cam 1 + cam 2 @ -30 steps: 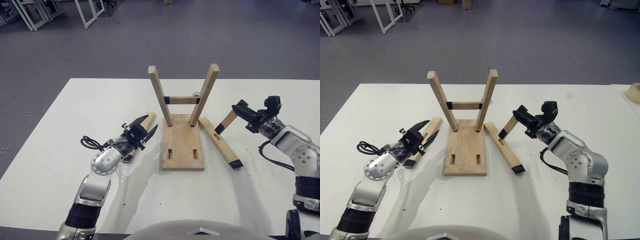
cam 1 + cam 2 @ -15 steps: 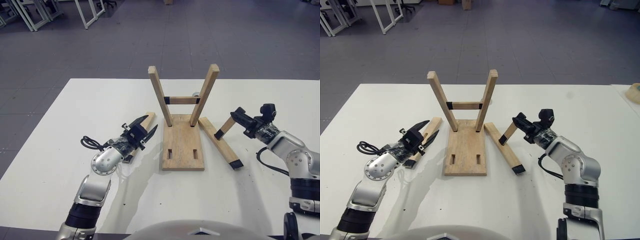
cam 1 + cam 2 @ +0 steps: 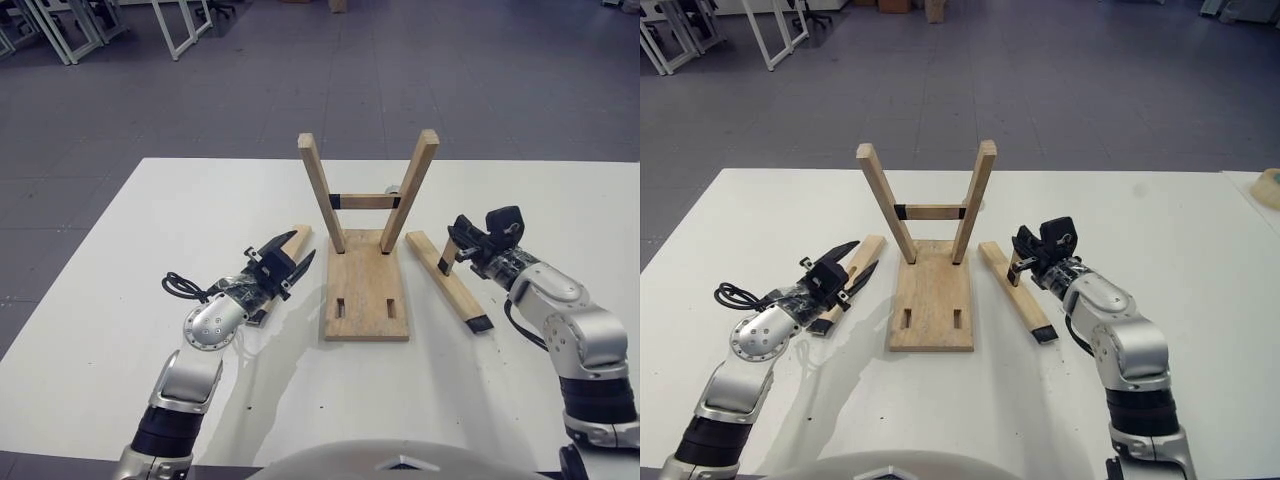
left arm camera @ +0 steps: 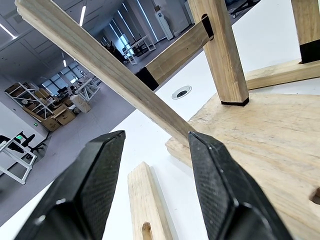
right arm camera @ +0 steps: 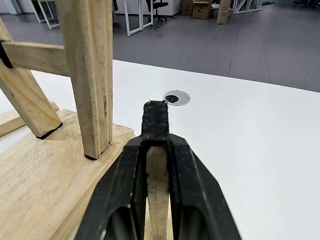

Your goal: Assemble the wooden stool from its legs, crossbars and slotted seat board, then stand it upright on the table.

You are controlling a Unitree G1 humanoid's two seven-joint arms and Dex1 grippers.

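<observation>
Crossbar [image 3: 448,256] is clamped in the right end effector [image 5: 156,146], while the left end effector [image 4: 155,136] is half open.

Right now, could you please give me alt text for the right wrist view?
The right pincer grips a short wooden crossbar, black tip forward, near a leg standing in the seat board on the white table.

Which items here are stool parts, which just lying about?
Job: slotted wooden seat board; two upright wooden legs; fitted crossbar between them; loose left wooden leg; loose right wooden leg; short black-tipped crossbar in right gripper.
Lying about: tan object at edge of white table; round cable grommet.
</observation>
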